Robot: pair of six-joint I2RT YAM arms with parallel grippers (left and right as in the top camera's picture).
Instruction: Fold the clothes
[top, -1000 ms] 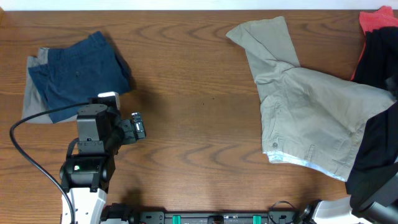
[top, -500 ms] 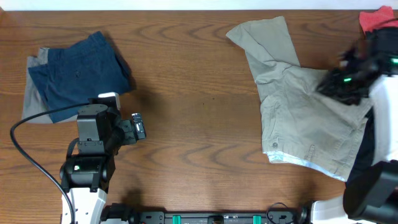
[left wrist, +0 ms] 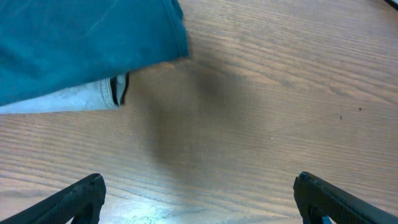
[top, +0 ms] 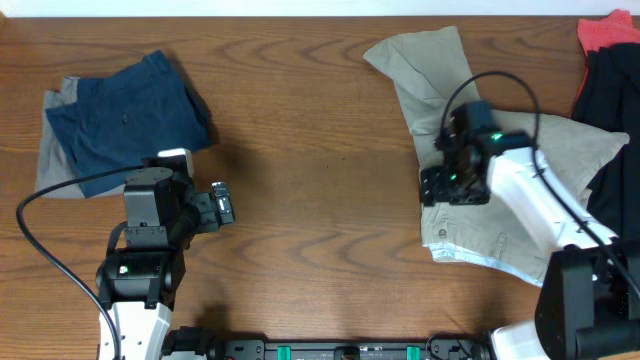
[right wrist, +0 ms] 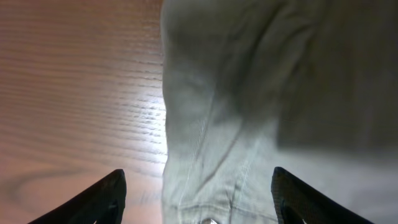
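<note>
Above khaki shorts (top: pixel 435 75), right gripper (right wrist: pixel 198 196) spread wide, navy shorts (top: pixel 125 115) well apart

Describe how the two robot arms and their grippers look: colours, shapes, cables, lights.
Both arms mix black joint blocks with white tube-like links. The left arm trails a thin black cable and shows a small green light. The right arm carries a looped black cable and green lights. The left gripper and right gripper have black, wedge-shaped fingers.
</note>
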